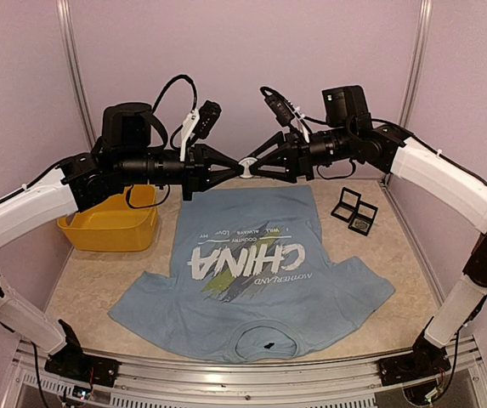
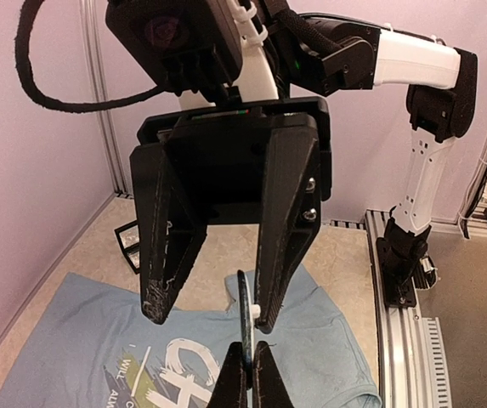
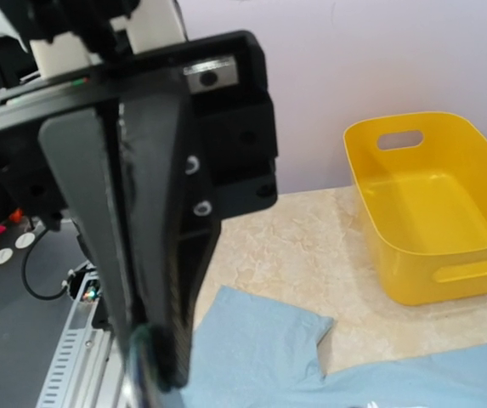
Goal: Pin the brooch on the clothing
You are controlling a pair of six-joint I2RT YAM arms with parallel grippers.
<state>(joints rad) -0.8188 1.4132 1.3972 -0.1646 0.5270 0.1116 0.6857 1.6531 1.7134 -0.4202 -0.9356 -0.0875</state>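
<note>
The light blue T-shirt [image 1: 251,280] with white "CHINA" lettering lies flat on the table, collar toward me. It also shows in the left wrist view [image 2: 336,348] and the right wrist view [image 3: 260,348]. The brooch [image 1: 247,161], a thin white-faced disc, is held in the air above the shirt's far hem. My left gripper [image 1: 236,167] is shut on its left edge. My right gripper [image 1: 257,166] faces it, open [image 2: 212,319]. One right finger [image 2: 281,255] touches the small white nub on the brooch's side. In the right wrist view my own fingers are out of frame.
A yellow bin [image 1: 111,225] stands at the back left and shows in the right wrist view [image 3: 430,212]. One open black hinged case lies at the back right. A small dark speck [image 1: 268,346] sits by the shirt's collar. Frame rails run along the sides.
</note>
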